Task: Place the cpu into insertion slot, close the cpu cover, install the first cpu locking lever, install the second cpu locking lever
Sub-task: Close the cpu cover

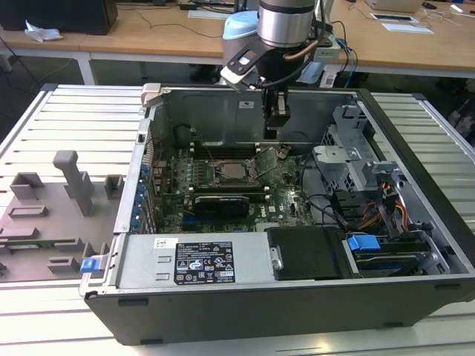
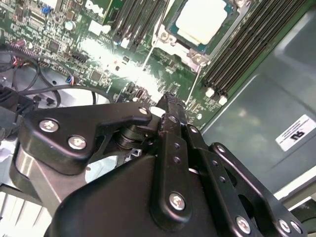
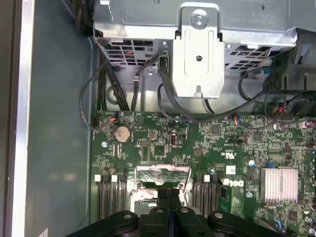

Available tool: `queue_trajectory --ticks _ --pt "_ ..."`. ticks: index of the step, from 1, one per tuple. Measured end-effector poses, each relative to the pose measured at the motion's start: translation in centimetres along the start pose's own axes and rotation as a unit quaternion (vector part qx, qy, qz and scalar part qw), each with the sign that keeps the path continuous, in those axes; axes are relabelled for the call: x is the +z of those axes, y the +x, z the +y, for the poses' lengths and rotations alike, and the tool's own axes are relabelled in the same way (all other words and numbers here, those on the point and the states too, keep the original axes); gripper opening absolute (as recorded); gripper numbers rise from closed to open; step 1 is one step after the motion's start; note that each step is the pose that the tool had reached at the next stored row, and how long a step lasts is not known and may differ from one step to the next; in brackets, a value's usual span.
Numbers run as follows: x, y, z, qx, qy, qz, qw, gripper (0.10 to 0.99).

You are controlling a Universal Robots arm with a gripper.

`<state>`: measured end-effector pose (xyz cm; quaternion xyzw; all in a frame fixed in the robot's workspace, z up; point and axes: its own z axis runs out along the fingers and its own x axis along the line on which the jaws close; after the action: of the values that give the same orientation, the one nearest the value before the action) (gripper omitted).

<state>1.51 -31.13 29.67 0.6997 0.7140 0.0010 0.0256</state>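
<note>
Not much to read here tbh: a black-and-white rating sticker [image 1: 204, 265] on the power supply [image 1: 141, 268], a white label [image 2: 296, 133] on the case wall [image 2: 252, 118], and white logo print [image 3: 232, 182] on the motherboard [image 3: 163, 143]. The wording isn't legible.

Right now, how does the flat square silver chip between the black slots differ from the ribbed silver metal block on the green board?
The flat square silver cpu has a smooth, plain top; the ribbed silver heatsink block is cut into parallel fins. The cpu sits between long black slots; the heatsink block stands among small components. Both are silvery, squarish and sit on the green motherboard.
</note>
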Motion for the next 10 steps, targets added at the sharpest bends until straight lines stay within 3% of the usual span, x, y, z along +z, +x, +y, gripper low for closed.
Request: queue_trajectory --ticks 2,10 --pt "0.06 -0.03 1.51 0.0 0.0019 0.0 1.0 0.106" --pt "0.11 -0.05 2.9 0.0 0.0033 0.0 1.0 0.106"
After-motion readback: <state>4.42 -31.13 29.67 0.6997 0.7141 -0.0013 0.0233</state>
